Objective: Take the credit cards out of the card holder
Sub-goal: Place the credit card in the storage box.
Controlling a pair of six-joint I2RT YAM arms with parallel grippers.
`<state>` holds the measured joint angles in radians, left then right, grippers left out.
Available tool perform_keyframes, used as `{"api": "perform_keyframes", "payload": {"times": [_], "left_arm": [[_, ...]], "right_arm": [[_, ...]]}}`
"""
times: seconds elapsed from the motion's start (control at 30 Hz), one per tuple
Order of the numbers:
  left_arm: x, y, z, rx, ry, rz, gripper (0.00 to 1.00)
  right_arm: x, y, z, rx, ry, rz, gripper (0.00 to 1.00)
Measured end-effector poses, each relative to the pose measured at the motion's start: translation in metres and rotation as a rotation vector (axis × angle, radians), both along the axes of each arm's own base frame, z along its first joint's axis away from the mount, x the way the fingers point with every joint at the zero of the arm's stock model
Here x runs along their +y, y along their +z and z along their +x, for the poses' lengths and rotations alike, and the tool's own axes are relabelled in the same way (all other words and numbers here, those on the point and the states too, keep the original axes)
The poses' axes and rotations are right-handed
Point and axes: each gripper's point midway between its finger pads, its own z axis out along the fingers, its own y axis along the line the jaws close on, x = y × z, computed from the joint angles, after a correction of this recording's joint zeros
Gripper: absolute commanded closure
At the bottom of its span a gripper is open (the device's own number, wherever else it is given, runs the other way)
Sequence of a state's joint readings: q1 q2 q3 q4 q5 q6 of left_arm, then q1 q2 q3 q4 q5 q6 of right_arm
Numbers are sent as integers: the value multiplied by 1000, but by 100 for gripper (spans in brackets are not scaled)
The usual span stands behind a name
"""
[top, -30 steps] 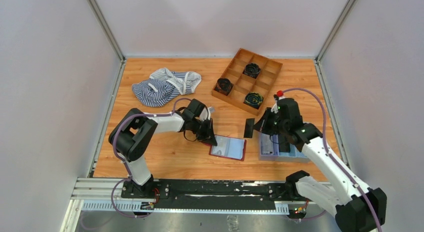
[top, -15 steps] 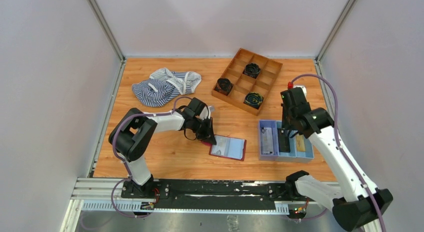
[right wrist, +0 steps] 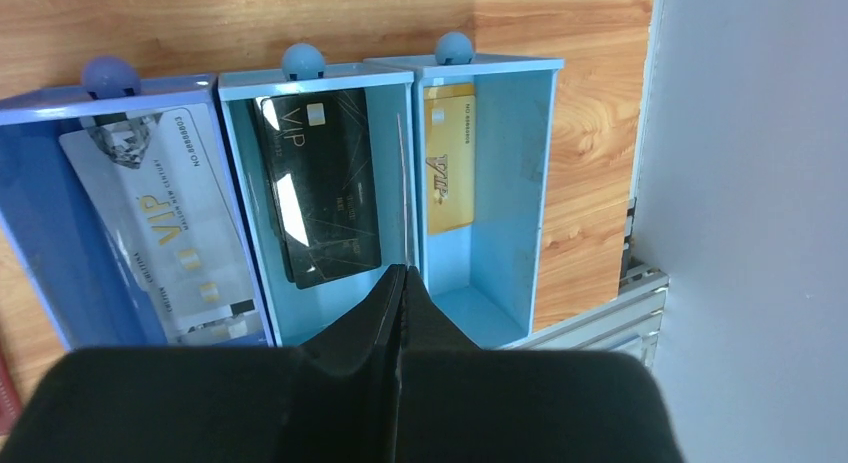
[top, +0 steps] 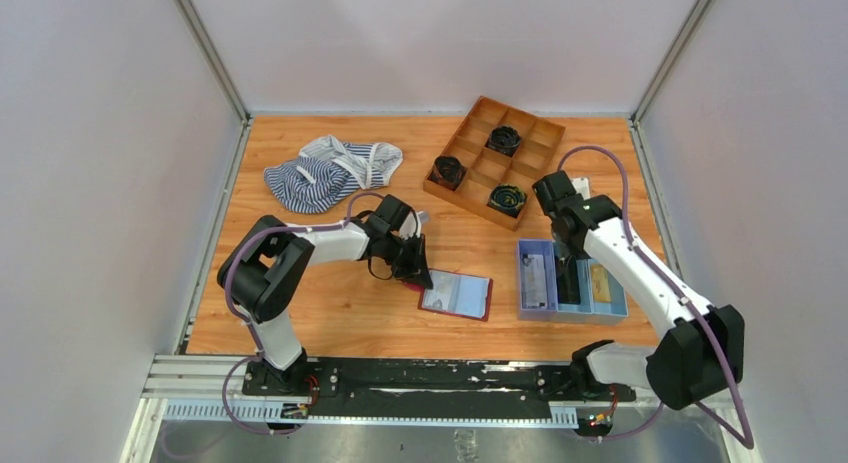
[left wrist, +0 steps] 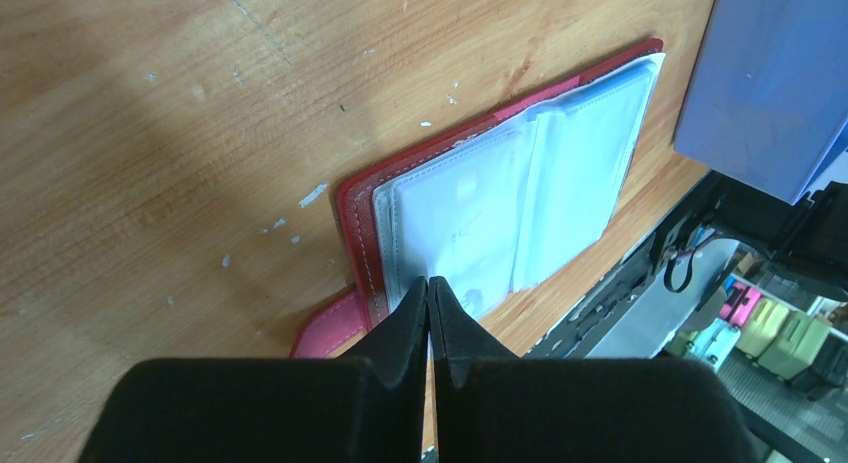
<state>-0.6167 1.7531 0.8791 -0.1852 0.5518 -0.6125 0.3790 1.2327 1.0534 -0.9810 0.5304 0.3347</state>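
Note:
The card holder [top: 462,295] lies open on the wood, maroon with pale inner pockets [left wrist: 520,198]. My left gripper [left wrist: 428,283] is shut, and its tips rest on the pocket edge by the strap tab [left wrist: 325,333]. No card shows in the pockets. Credit cards lie in the light-blue tray [right wrist: 490,68]: silver ones [right wrist: 150,233] on the left, black ones [right wrist: 320,188] in the middle and a gold one [right wrist: 447,173] on the right. My right gripper [right wrist: 400,273] hangs shut on a thin card above the divider between the black and gold cards.
A wooden divided box [top: 470,153] holding black coils [top: 503,139] stands behind the tray. A striped cloth [top: 320,171] lies at the back left. White walls and metal posts enclose the table, and the arms' rail [top: 400,378] runs along the near edge.
My right arm has swung from the tray's left side across and back over it, its elbow now folded out to the right. The left arm and the card holder have not moved.

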Motion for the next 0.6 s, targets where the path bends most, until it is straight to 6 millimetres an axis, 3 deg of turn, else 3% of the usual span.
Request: {"api": "perform_keyframes", "payload": {"times": [0.2, 0.4, 0.6], "left_arm": [[0, 0, 0, 0, 0, 0, 98], [0, 0, 0, 0, -1, 1, 98], [1, 0, 0, -1, -1, 4, 98]], "right_arm": [[-3, -28, 0, 65, -2, -42, 100], [-1, -44, 4, 87, -8, -50, 100], [3, -57, 7, 115, -18, -45, 78]]}}
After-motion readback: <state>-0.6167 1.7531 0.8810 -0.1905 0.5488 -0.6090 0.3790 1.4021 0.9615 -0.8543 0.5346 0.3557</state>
